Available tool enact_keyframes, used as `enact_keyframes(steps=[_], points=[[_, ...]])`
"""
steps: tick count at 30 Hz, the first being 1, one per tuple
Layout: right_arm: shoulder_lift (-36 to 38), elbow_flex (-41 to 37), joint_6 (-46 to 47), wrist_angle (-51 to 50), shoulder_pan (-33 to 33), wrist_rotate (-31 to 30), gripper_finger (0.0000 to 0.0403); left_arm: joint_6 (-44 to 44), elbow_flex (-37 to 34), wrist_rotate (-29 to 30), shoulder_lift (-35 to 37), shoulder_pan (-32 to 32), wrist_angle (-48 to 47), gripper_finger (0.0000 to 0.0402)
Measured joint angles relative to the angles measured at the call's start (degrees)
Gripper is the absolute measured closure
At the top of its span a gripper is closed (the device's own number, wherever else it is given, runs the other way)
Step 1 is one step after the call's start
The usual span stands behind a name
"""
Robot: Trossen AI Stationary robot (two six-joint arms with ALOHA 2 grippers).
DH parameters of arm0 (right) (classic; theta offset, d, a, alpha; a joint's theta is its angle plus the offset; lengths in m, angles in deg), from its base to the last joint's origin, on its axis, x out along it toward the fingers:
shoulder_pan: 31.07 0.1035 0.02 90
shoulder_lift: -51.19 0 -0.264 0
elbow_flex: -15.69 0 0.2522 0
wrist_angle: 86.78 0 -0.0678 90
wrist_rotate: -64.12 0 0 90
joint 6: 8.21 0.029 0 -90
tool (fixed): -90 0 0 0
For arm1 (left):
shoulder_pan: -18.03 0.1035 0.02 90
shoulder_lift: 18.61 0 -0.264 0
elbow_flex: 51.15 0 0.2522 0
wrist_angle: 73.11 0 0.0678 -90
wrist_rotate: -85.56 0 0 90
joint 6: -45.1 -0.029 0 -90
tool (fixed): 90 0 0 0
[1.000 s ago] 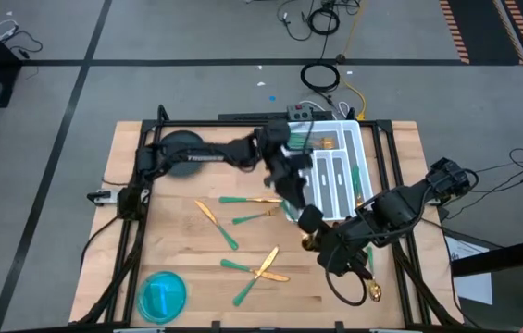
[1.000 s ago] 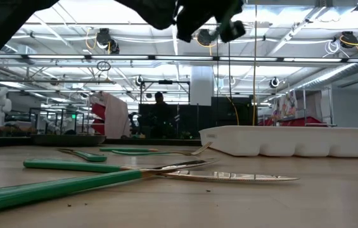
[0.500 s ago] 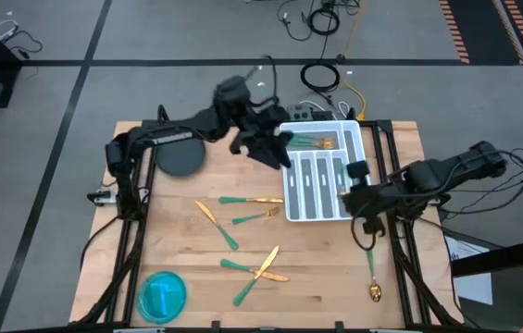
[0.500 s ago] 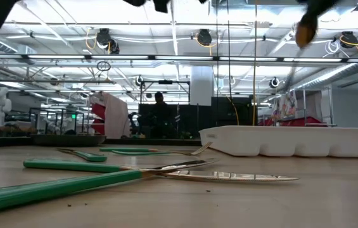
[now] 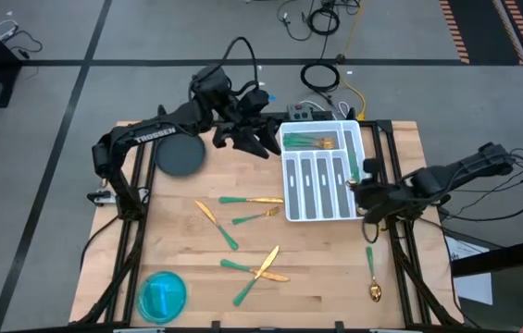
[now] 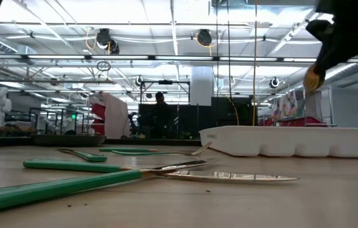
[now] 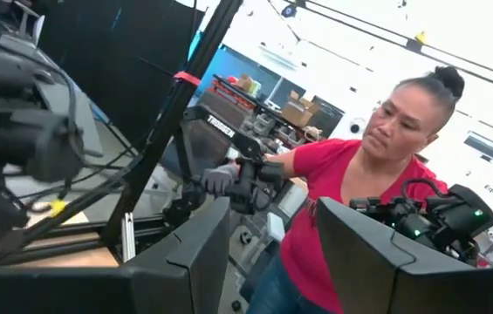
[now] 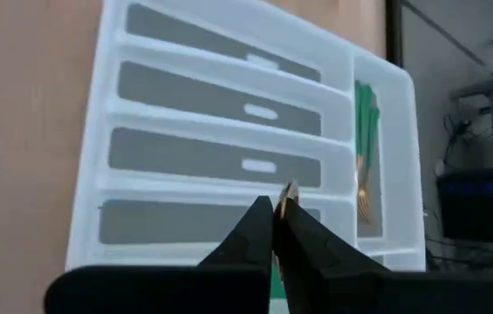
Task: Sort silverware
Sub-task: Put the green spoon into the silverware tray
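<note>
Right gripper (image 5: 365, 196) clenched on one piece of silverware, gold tip showing between the fingertips in the right wrist view (image 8: 288, 192); which kind of piece, cannot tell. It hangs over the right side of the white divided tray (image 5: 291, 202), above the long slots. Good practice here, by my reading: line the piece along a slot, lower until it sits between the dividers, then let go, so it does not bridge two compartments. The far cross compartment already holds several green-handled pieces (image 5: 309, 142). Left gripper (image 5: 252, 139) released and empty, raised at the far side just left of the tray, clear of the drop. Loose silverware left to sort: a cluster of forks and knives (image 5: 238, 211) mid-table, another group (image 5: 256, 268) nearer, and a spoon (image 5: 372, 276) on the near right beside the table frame. Dark round disc (image 5: 180, 155) far left, blue bowl (image 5: 163, 294) near left, neither in the way. A person in a red shirt (image 7: 351, 187) stands beyond the table.
</note>
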Motion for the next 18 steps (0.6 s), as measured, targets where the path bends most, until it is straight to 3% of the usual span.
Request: enact_keyframes(steps=[12, 16, 18], points=[[11.0, 0.1, -0.35, 0.99, 1.51, 4.23, 0.0402, -0.53, -0.02, -0.64, 0.03, -0.12, -1.9, 0.0223], [12.07, 0.1, 3.04, 2.7, 1.53, 4.94, 0.0402, -3.48, -0.02, -0.66, 0.03, -0.41, -4.89, 0.0223], [11.5, 0.1, 8.43, 5.69, 2.27, 8.68, 0.0403, -4.91, -0.02, -0.7, 0.03, -0.45, -7.38, 0.0223]])
